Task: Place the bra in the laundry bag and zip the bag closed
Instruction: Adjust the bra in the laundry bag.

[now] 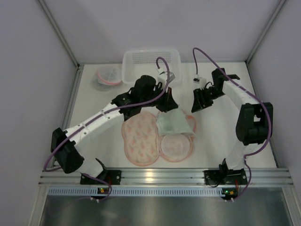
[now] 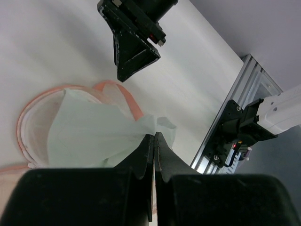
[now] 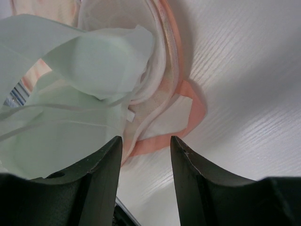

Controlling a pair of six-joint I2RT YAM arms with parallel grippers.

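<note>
The bra point(image 1: 173, 123) is pale green and lies on the right half of the open pink laundry bag point(image 1: 139, 139), which is spread flat in two rounded halves. My left gripper point(image 1: 168, 102) is shut on an edge of the bra point(image 2: 94, 134), with the fabric drawn up into its closed fingertips point(image 2: 154, 137). The bag's pink rim point(image 2: 117, 89) shows under the cloth. My right gripper point(image 1: 197, 101) hangs open just right of the bag, holding nothing. In its wrist view the right gripper point(image 3: 145, 143) stands over bare table beside the bag's rim point(image 3: 188, 110) and the bra point(image 3: 84, 70).
A white mesh basket point(image 1: 150, 63) stands at the back centre. Left of it lies a small grey and pink bundle point(image 1: 107, 76). An aluminium rail point(image 1: 164, 178) runs along the near edge. White walls close in both sides.
</note>
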